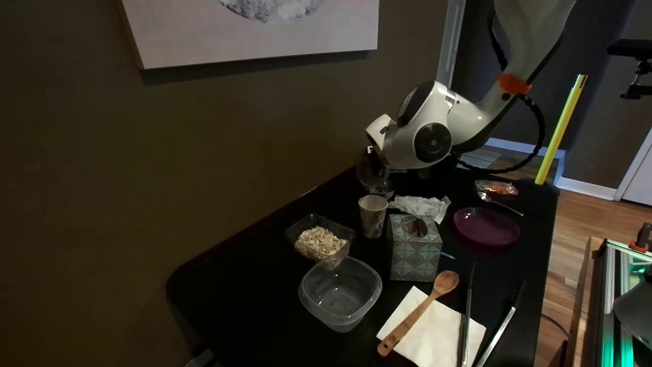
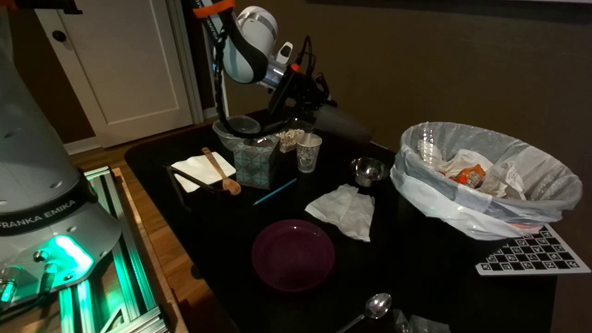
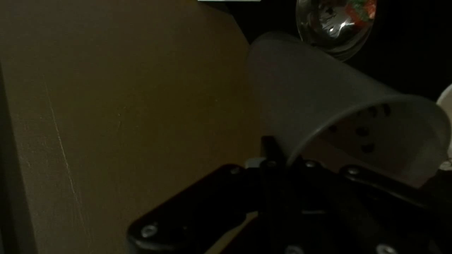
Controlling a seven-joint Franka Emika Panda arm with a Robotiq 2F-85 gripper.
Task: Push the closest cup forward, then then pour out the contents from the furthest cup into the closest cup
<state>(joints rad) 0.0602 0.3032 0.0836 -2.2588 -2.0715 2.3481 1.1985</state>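
Note:
My gripper [image 3: 284, 158] is shut on the rim of a grey translucent cup [image 3: 310, 81], one finger outside and one inside. The cup is held in the air, tilted well over, its mouth towards the lower right in the wrist view. Several dark spots show inside it. It also shows in both exterior views [image 1: 368, 176] [image 2: 344, 122]. A printed paper cup [image 1: 373, 216] stands upright on the table in both exterior views [image 2: 308, 152]. Only its edge shows at the right of the wrist view [image 3: 446, 109]. The paper cup's contents are hidden.
A shiny bowl [image 2: 368, 172] stands near the held cup. Beside the paper cup are a tissue box [image 1: 415, 250], a tub of pale flakes [image 1: 321, 242] and crumpled tissue [image 2: 344, 210]. A lined bin [image 2: 485, 203] and purple plate [image 2: 293, 255] are also there. The wall is close.

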